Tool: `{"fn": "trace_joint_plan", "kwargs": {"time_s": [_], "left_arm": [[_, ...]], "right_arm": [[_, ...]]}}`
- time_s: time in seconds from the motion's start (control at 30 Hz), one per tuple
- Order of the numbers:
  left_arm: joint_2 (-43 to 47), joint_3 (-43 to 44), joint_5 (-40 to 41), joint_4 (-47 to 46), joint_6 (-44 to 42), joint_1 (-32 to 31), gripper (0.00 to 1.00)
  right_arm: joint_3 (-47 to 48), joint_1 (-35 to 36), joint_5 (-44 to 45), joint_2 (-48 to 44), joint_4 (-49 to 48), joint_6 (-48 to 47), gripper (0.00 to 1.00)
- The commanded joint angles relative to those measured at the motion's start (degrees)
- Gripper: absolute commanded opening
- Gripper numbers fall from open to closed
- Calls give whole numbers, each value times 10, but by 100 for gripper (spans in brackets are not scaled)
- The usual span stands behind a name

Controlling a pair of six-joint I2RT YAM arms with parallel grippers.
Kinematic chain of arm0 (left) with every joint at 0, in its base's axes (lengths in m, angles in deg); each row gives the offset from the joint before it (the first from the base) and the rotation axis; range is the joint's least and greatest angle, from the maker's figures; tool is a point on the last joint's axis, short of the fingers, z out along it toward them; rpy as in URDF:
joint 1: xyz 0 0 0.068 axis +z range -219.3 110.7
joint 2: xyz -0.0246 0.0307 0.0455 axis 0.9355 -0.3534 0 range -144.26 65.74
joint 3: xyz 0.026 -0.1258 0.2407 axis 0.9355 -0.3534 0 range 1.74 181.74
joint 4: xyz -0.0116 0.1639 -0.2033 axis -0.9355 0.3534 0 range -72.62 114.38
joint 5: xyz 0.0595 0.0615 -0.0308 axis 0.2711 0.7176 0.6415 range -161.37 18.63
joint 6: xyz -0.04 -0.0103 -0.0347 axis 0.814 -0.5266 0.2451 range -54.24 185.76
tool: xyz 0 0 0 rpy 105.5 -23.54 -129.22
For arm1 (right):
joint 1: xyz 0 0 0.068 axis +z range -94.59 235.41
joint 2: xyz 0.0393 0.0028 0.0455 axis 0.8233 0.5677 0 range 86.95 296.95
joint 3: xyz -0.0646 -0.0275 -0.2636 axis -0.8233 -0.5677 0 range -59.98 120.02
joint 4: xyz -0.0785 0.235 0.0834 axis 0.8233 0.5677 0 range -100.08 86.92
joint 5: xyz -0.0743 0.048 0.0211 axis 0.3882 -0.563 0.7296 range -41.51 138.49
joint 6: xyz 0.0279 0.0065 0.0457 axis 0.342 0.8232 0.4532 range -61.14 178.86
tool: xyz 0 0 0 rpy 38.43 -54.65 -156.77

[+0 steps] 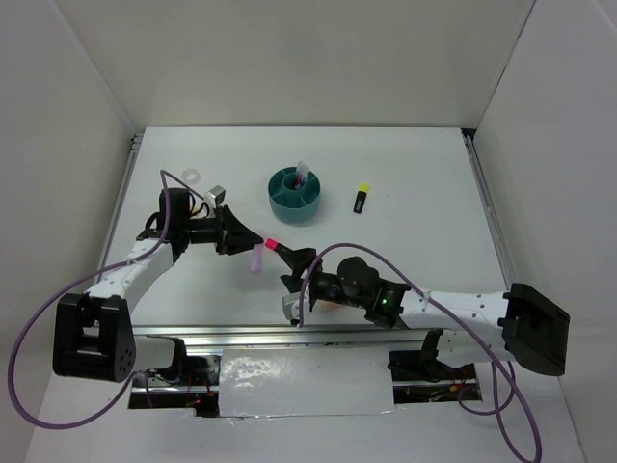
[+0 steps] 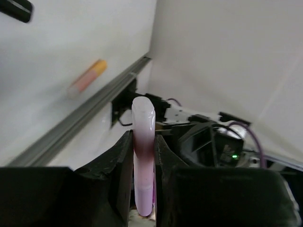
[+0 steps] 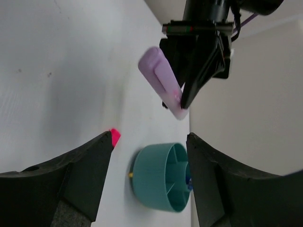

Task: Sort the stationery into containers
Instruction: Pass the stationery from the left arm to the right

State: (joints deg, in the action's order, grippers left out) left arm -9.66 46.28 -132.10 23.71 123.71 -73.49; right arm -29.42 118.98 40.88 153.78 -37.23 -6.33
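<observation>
My left gripper is shut on a lilac stick and holds it above the table; the stick stands between the fingers in the left wrist view. It also shows in the right wrist view. The round teal organizer stands behind, with items in it, and shows on its side in the right wrist view. My right gripper is open and empty, close to a pink-capped highlighter whose cap shows by its left finger. A yellow-capped highlighter lies right of the organizer.
A clear ring lies at the back left, and a small pale item near the left arm. An orange stick lies on the table by the metal rail. White walls enclose the table.
</observation>
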Motion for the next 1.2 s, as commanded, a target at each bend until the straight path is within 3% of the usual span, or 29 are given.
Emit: {"fn": "trace_joint_plan", "kwargs": {"time_s": [0.0,0.2,0.67,1.0,1.03,1.1,1.13,1.17], "left_arm": [[51,-19,-40,-119,160,-4,0],[82,-58,-28,-184,242,-20,0],[89,-83,-14,-204,267,-29,0],[104,-84,9,-149,236,-40,0],[104,-83,11,-146,233,-38,14],[107,-84,15,-145,229,-32,37],[107,-82,17,-143,227,-22,70],[107,-78,23,-137,211,-14,91]], "right_arm": [[12,15,-38,24,-132,-49,70],[37,34,-43,73,-173,-58,69],[51,58,-12,80,-200,-58,63],[86,58,12,103,-185,-73,26],[89,57,15,102,-181,-62,13],[99,53,24,91,-178,-40,2],[100,51,40,88,-175,-9,0],[110,46,48,82,-173,9,0]]}}
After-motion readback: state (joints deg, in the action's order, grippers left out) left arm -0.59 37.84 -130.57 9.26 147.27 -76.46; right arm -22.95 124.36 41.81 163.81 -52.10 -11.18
